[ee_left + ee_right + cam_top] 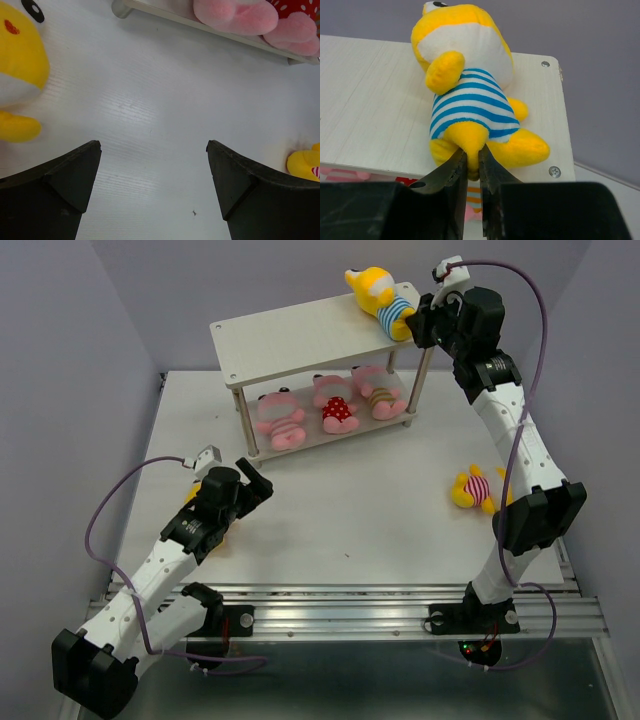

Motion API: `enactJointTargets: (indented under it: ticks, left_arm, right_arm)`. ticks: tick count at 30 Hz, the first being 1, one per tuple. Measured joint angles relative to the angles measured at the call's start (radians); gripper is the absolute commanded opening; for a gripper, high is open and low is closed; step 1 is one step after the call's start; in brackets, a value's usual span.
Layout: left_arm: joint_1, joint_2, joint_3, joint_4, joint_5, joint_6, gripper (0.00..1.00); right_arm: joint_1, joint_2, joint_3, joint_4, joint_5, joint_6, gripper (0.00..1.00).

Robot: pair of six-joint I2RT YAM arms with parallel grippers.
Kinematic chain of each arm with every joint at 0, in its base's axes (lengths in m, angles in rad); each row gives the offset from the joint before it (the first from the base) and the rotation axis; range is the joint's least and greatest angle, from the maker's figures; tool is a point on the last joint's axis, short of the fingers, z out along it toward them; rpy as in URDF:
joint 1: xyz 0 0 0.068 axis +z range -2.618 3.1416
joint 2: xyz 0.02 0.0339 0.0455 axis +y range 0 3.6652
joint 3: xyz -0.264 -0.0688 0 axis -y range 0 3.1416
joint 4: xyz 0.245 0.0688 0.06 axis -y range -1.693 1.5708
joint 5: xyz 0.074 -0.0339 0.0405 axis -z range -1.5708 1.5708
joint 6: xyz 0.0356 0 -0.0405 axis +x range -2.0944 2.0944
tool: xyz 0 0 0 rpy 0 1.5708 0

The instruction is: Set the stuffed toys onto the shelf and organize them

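One yellow toy in blue stripes (470,107) lies on the shelf (290,335) top by the far edge of the table (350,510) — right gripper (472,156) pinched tight on its foot, left gripper (152,150) spread wide, empty.

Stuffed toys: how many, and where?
6: yellow one on top tier, gripped by right hand; three pink on lower tier; two yellow on table, one partly hidden under left arm.
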Motion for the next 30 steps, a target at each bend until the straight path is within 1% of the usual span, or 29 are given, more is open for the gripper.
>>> enactJointTargets:
  ticks: [3, 5, 10, 17, 21, 24, 25, 27, 28, 30]
  left_arm:
    - [0.000, 0.000, 0.000, 0.000, -0.002, 0.000, 0.99]
    - [0.000, 0.000, 0.000, 0.000, -0.002, 0.000, 0.99]
    - [0.000, 0.000, 0.000, 0.000, -0.002, 0.000, 0.99]
    - [0.000, -0.002, 0.000, 0.000, -0.002, 0.000, 0.99]
    - [0.000, -0.011, 0.000, 0.000, -0.001, 0.000, 0.99]
    - [0.000, -0.022, 0.002, -0.005, 0.001, 0.007, 0.99]
    - [0.000, -0.026, 0.010, -0.013, 0.002, 0.011, 0.99]
    - [0.000, -0.035, 0.028, -0.025, 0.001, 0.021, 0.99]
    - [0.000, -0.045, 0.044, -0.033, -0.002, 0.028, 0.99]
    - [0.000, -0.063, 0.068, -0.043, -0.011, 0.035, 0.99]
  right_arm:
    - [0.000, 0.000, 0.000, 0.000, 0.000, -0.002, 0.38]
    - [0.000, 0.000, 0.000, -0.001, 0.000, -0.002, 0.44]
    - [0.000, 0.000, 0.000, -0.001, -0.003, -0.002, 0.50]
    - [0.000, 0.000, 0.000, 0.000, -0.012, 0.000, 0.53]
    - [0.000, 0.000, 0.000, 0.000, -0.018, 0.003, 0.57]
    - [0.000, -0.004, 0.000, -0.001, -0.018, 0.002, 0.62]
    - [0.000, -0.006, 0.000, -0.001, -0.018, 0.002, 0.67]
    - [0.000, -0.014, 0.000, -0.001, -0.018, 0.004, 0.71]
    - [0.000, -0.023, 0.000, -0.001, -0.018, 0.005, 0.74]
    - [0.000, -0.039, 0.000, -0.001, -0.019, 0.006, 0.77]
